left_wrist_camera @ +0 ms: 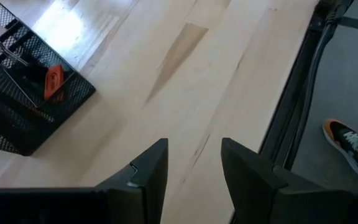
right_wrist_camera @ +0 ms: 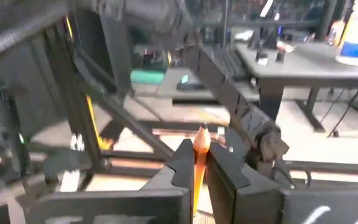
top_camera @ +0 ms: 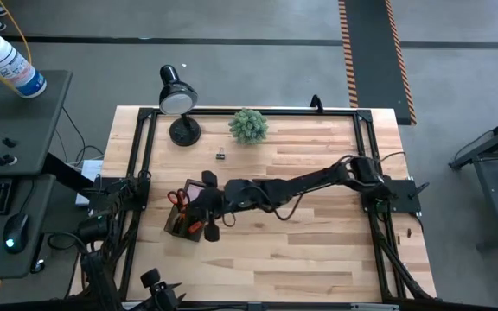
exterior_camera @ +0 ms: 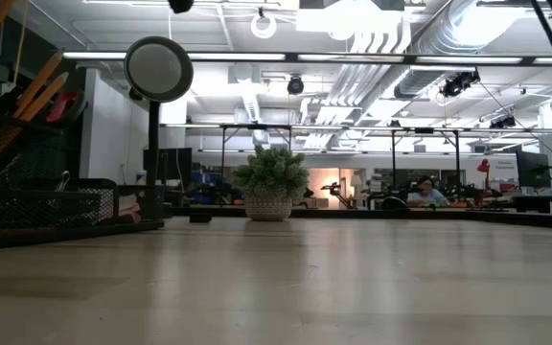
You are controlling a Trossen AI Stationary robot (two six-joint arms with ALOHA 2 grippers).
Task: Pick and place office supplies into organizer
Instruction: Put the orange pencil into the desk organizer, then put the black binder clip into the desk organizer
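While the right gripper (right_wrist_camera: pixel 197 163) pinches a pencil (right_wrist_camera: pixel 199 155) over the organizer (top_camera: pixel 186 218) at lower left, seemingly already well stocked, a binder clip (top_camera: pixel 221 155) waits; the left gripper (left_wrist_camera: pixel 194 174) idles open.

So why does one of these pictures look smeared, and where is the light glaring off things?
The right wrist view is smeared: the frame and desks behind the pencil clamped in the right gripper are blurred. The low view has bright ceiling lights, leaving the plant and lamp rather dark. The left wrist view shows a pale glare patch on the table beside the organizer. The high view is evenly lit.
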